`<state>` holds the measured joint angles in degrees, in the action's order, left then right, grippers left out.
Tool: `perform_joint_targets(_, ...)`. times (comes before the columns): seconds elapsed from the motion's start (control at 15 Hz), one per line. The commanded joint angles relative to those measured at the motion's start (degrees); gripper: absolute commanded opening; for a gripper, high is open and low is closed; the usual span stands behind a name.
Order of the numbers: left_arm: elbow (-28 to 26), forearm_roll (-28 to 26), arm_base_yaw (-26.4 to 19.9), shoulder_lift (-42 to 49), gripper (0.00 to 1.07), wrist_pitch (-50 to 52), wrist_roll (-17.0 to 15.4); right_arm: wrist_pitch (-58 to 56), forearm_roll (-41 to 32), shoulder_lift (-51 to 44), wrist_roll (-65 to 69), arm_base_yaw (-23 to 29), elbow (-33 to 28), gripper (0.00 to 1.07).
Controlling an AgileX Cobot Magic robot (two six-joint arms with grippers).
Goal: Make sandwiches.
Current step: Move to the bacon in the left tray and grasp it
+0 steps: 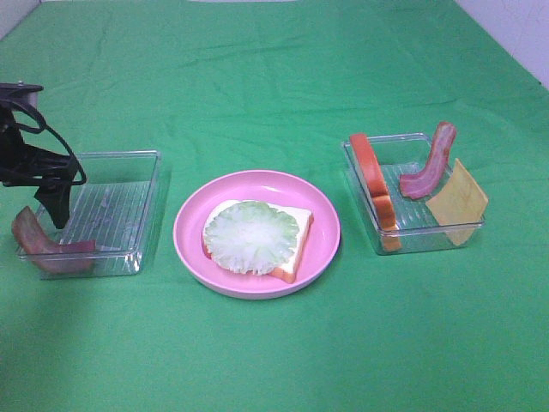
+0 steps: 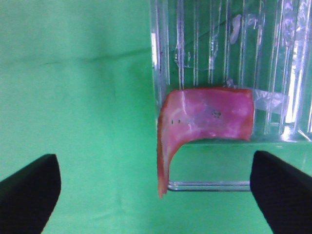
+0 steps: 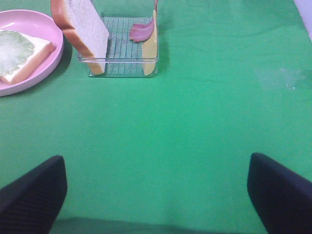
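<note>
Light is bright, even and comes from above. Shadows are soft: a thin one hugs the plate [image 1: 190, 225] rim at 5 o'clock. White glare streaks the tray [image 2: 195, 48] ribs in the left wrist view. The fingertips [image 2: 29, 195] in both wrist views are sharp; bacon [image 2: 209, 114] slightly soft. High view sharp.

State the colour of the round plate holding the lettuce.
The round plate is pink, clearest in exterior high.
</note>
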<state>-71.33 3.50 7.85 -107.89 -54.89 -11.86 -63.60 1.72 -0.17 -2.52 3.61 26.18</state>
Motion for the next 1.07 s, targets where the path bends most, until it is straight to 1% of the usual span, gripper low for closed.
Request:
perform_joint_targets(0.07,0.46,0.06,-0.06,-1.26,1.00,1.26,-0.23,0.69,0.11,-1.83,-0.11,-0.40,-0.17,0.97)
perform_joint_targets(0.4,0.46,-0.17,-0.06,-2.06,0.98,3.32,-0.23,0.69,0.11,-1.83,-0.11,-0.40,-0.17,0.97)
perform_joint_targets(0.53,0.46,-2.23,-0.06,-3.50,0.98,2.92,-0.23,0.69,0.11,-1.83,-0.11,-0.40,-0.17,0.97)
perform_joint_targets(0.8,0.46,-2.92,-0.06,-4.18,0.96,2.69,-0.23,0.69,0.11,-1.83,-0.11,-0.40,-0.17,0.97)
perform_joint_targets(0.93,0.46,-2.86,-0.06,-4.01,0.87,2.58,-0.23,0.69,0.11,-1.83,-0.11,-0.40,-0.17,0.97)
perform_joint_targets(1.0,0.46,-2.81,-0.06,-3.95,0.80,2.12,-0.23,0.69,0.11,-1.83,-0.11,-0.40,-0.17,0.97)
perform_joint_targets(1.07,0.46,-2.81,-0.06,-3.95,0.74,1.78,-0.23,0.69,0.11,-1.83,-0.11,-0.40,-0.17,0.97)
